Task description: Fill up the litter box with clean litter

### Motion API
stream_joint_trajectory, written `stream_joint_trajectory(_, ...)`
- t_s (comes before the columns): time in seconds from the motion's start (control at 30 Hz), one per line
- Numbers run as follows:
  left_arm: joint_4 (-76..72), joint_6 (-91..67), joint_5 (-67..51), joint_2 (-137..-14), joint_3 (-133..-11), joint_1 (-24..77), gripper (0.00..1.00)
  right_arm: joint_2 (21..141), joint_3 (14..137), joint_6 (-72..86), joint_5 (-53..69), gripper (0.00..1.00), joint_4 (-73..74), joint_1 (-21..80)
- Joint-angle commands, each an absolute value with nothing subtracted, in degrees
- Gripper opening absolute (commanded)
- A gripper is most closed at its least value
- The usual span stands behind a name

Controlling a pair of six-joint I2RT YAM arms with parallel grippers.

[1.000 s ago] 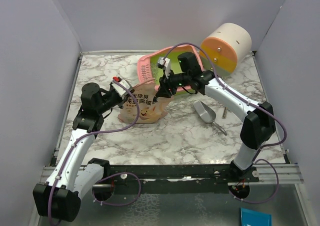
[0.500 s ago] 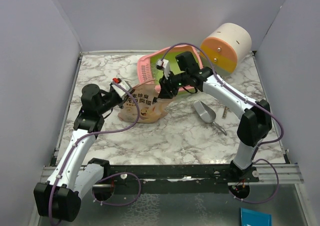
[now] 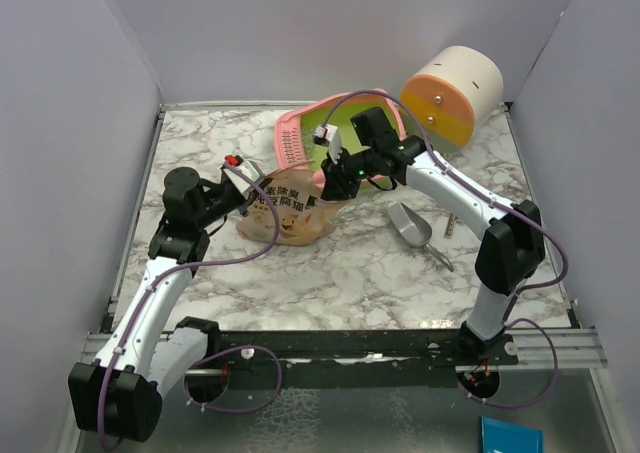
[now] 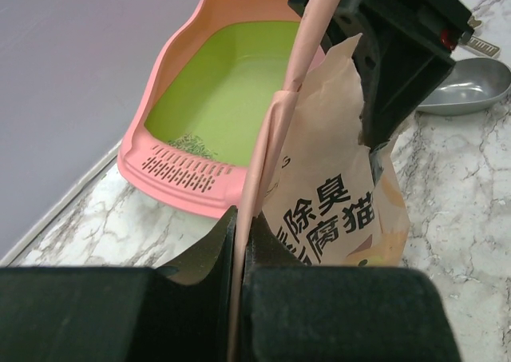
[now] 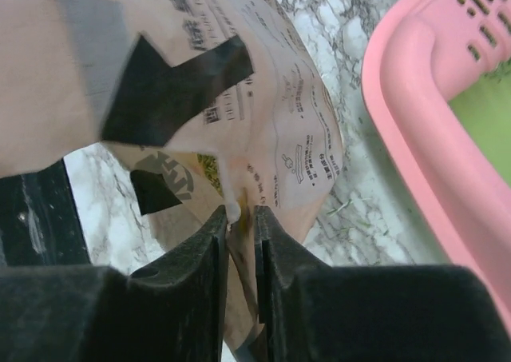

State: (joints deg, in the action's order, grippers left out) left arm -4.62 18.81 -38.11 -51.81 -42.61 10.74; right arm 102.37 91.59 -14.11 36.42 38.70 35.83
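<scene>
The pink litter box (image 3: 296, 133), green inside, lies tilted at the back of the table. In the left wrist view a small patch of clean litter (image 4: 192, 145) sits by its grille (image 4: 180, 173). The tan pouch (image 3: 287, 213) stands in front of the box. My left gripper (image 3: 248, 195) is shut on the pouch's left top edge (image 4: 275, 130), which runs between its jaws. My right gripper (image 3: 335, 181) is on the pouch's right edge. In the right wrist view the fingers (image 5: 211, 234) pinch that seam of the pouch (image 5: 295, 106). Greenish litter (image 5: 209, 167) shows inside the pouch.
A grey metal scoop (image 3: 411, 225) lies to the right of the pouch. The white, orange and yellow round cabinet (image 3: 452, 93) leans in the back right corner. Purple walls enclose the marble table (image 3: 340, 273) on three sides. A few stray granules (image 5: 347, 210) lie beside the box rim (image 5: 423, 146).
The right gripper's jaws have narrowed onto the pouch's right edge, and the right wrist has shifted slightly right. The left gripper keeps its hold.
</scene>
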Motion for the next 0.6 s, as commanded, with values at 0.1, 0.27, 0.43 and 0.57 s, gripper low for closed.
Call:
stream_joint_trajectory(0.1, -23.9, 18.6, -40.7, -46.3, -44.5, 10.9, 0.0, 103.7, 90.8, -5.8, 22.4, 0.01, 32.2, 36.4)
stream_joint_trajectory(0.27, -23.9, 18.7, -40.1, -44.2, -42.2, 10.9, 0.0, 96.3, 83.7, 5.5, 16.4, 0.01, 16.7, 36.4)
stream_joint_trajectory(0.43, -24.0, 18.2, -40.9, -42.1, -39.3, 10.9, 0.0, 92.5, 77.2, 16.3, 11.7, 0.01, 4.9, 36.6)
stream_joint_trajectory(0.57, -24.5, 18.1, -41.8, -40.7, -37.2, 10.9, 0.0, 92.1, 72.6, 23.3, 6.8, 0.01, -3.3, 37.8)
